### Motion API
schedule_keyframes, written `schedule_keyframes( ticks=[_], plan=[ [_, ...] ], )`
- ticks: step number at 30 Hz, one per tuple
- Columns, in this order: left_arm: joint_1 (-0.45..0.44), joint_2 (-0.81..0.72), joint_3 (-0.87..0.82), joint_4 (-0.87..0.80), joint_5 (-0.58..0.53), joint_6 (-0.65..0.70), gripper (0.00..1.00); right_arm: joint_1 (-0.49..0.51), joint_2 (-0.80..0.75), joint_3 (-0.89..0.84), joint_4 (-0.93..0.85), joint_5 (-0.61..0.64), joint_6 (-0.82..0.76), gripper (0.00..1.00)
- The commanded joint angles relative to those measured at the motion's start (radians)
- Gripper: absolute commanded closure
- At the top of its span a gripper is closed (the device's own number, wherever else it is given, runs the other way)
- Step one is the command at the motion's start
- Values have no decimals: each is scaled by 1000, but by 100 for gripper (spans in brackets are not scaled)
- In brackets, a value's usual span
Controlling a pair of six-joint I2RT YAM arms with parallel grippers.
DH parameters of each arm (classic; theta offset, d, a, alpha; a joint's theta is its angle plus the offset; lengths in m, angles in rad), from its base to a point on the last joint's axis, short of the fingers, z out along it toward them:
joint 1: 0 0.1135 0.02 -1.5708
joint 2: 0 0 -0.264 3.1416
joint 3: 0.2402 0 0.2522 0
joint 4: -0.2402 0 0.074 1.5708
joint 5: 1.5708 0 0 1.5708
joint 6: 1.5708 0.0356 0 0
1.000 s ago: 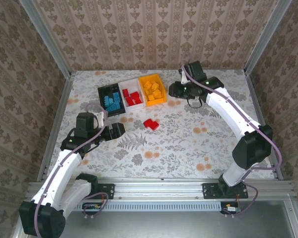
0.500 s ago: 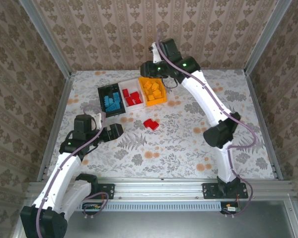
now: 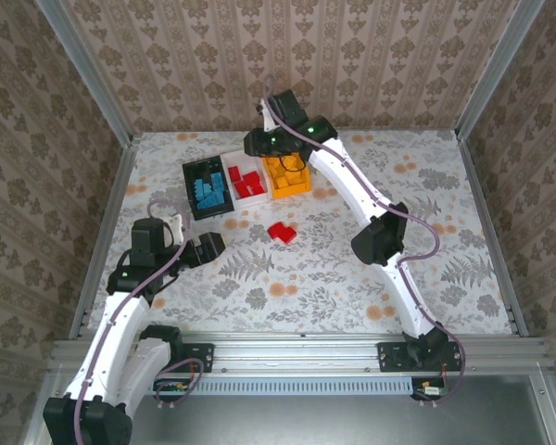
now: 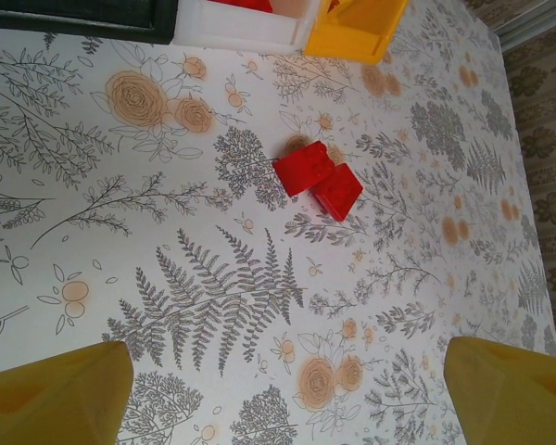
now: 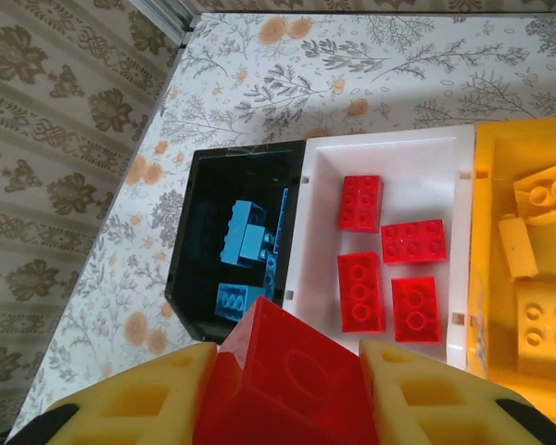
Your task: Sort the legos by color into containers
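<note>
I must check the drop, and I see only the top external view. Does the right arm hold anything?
Observer: Yes, the right wrist view shows its jaws shut on a red lego.
Operator: How many reds are in the white bin?
Observer: Four red bricks lie flat in the white bin.
Operator: And the left jaws?
Observer: Open and empty; two red legos lie touching on the table ahead.

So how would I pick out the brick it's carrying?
Three joined bins sit at the table's far side. Above them the right end effector is shut on a red Lego brick; the other red bricks lie in the white bin or loose on the table.
</note>
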Motion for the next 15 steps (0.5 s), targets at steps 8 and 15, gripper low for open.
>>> schedule_keyframes(
  ticks=[8, 15],
  plan=[
    [21, -11, -17, -16, 30, 11, 11, 59, 97, -76, 337, 199, -80, 71],
    [30, -4, -17, -19, 30, 12, 11, 66, 148, -139, 481, 310, -71, 71]
  ],
)
